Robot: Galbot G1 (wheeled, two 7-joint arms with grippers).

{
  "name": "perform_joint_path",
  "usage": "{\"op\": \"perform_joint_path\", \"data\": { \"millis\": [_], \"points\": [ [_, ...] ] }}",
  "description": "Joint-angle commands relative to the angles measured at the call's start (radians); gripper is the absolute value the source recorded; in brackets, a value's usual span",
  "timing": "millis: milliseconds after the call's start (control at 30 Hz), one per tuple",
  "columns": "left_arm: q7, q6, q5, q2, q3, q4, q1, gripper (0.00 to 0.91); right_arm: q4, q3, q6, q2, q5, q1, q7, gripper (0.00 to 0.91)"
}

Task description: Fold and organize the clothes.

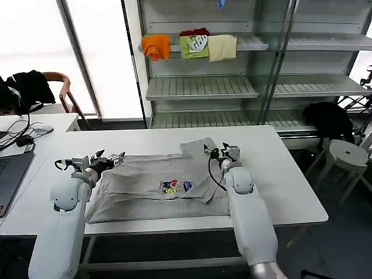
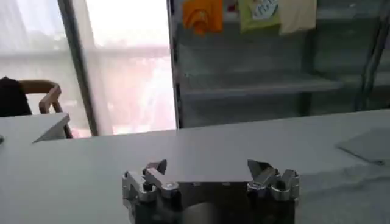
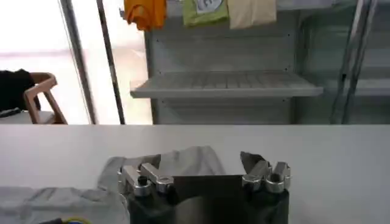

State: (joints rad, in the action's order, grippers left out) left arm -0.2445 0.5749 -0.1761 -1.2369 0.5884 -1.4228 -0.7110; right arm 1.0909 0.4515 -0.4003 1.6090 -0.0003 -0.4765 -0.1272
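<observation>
A light grey short-sleeved shirt [image 1: 142, 180] lies flat on the white table [image 1: 290, 174], its small colourful chest print [image 1: 174, 186] facing up. One sleeve [image 1: 197, 146] points toward the table's far side. My left gripper [image 1: 114, 157] hovers open at the shirt's left upper edge. My right gripper [image 1: 224, 151] hovers open just right of the sleeve. In the left wrist view the left gripper [image 2: 208, 170] holds nothing, and grey cloth [image 2: 367, 145] lies off to one side. In the right wrist view the right gripper [image 3: 202, 164] is empty, with the sleeve [image 3: 183, 161] just beyond it.
Metal shelves [image 1: 200, 87] stand behind the table, with orange [image 1: 156, 46], green [image 1: 195, 45] and cream [image 1: 222, 47] garments hanging on an upper shelf. A laptop [image 1: 9, 174] and cables lie on the left desk. A white stool [image 1: 343, 157] and a black garment [image 1: 328, 119] are at the right.
</observation>
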Motion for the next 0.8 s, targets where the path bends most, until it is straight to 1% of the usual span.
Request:
{"op": "perform_joint_path", "data": {
  "millis": [33, 133, 267, 467, 533, 567, 600, 667, 700, 733, 800],
  "points": [
    [-0.032, -0.016, 0.058, -0.004, -0.026, 0.222, 0.107, 0.907, -0.237, 0.005, 0.069, 0.049, -0.026, 0.121, -0.045, 0.907],
    [-0.036, -0.024, 0.062, -0.006, -0.025, 0.238, 0.113, 0.907, -0.266, 0.006, 0.087, 0.049, -0.026, 0.134, -0.048, 0.907],
    [-0.035, -0.024, 0.077, -0.014, -0.023, 0.259, 0.12, 0.907, -0.312, 0.003, 0.103, 0.049, -0.034, 0.152, -0.038, 0.907],
    [-0.032, -0.023, 0.089, -0.021, -0.021, 0.266, 0.121, 0.907, -0.335, -0.001, 0.105, 0.049, -0.039, 0.156, -0.02, 0.907],
    [-0.033, -0.024, 0.091, -0.022, -0.02, 0.268, 0.122, 0.907, -0.335, -0.002, 0.105, 0.049, -0.042, 0.152, -0.016, 0.856],
    [-0.033, -0.023, 0.091, -0.022, -0.019, 0.269, 0.123, 0.907, -0.335, -0.002, 0.105, 0.049, -0.049, 0.15, -0.014, 0.746],
    [-0.033, -0.024, 0.091, -0.022, -0.018, 0.271, 0.124, 0.907, -0.334, -0.003, 0.105, 0.049, -0.052, 0.147, -0.013, 0.564],
    [-0.033, -0.025, 0.091, -0.021, -0.019, 0.272, 0.124, 0.816, -0.334, -0.003, 0.105, 0.049, -0.057, 0.145, -0.008, 0.383],
    [-0.032, -0.025, 0.091, -0.021, -0.018, 0.274, 0.125, 0.685, -0.335, -0.003, 0.104, 0.049, -0.065, 0.144, -0.006, 0.232],
    [-0.031, -0.025, 0.092, -0.021, -0.019, 0.275, 0.126, 0.584, -0.335, -0.004, 0.104, 0.049, -0.07, 0.143, -0.006, 0.101],
    [-0.03, -0.024, 0.091, -0.021, -0.017, 0.279, 0.126, 0.494, -0.328, -0.007, 0.103, 0.049, -0.079, 0.139, -0.006, 0.03]
  ]
}}
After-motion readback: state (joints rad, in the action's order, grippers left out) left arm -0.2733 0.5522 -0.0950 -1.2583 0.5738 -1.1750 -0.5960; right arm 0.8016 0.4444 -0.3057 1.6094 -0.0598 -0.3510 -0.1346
